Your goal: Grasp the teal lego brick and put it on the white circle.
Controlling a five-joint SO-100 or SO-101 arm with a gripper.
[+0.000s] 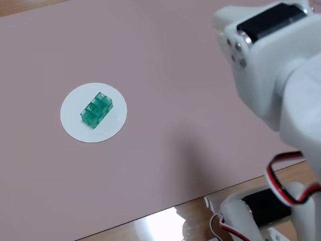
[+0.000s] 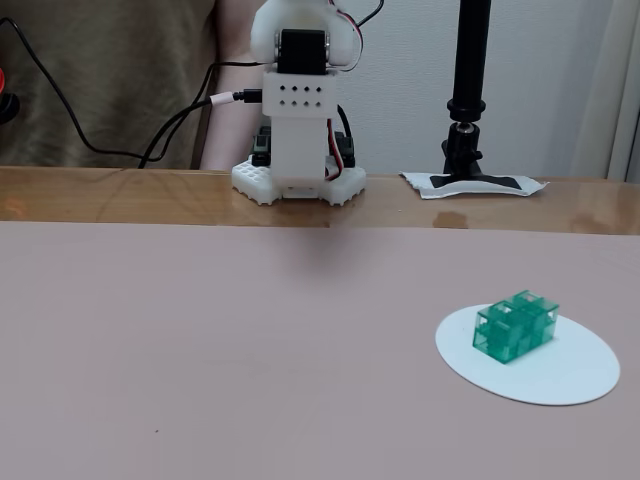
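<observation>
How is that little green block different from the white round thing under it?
The teal lego brick is see-through green, while the white circle is plain opaque white. The brick is a raised, studded box; the circle lies flat like paper. The brick is much smaller, sitting wholly inside the circle's edge. Both rest still on the pinkish mat.

White arm folded back at its base

In a fixed view the arm [image 2: 300, 110] stands upright and compact over its base [image 2: 298, 185], red, black and white wires looping beside it. In a fixed view its white upper links [image 1: 271, 60] fill the right edge. The gripper's fingers are not visible in either.
</observation>
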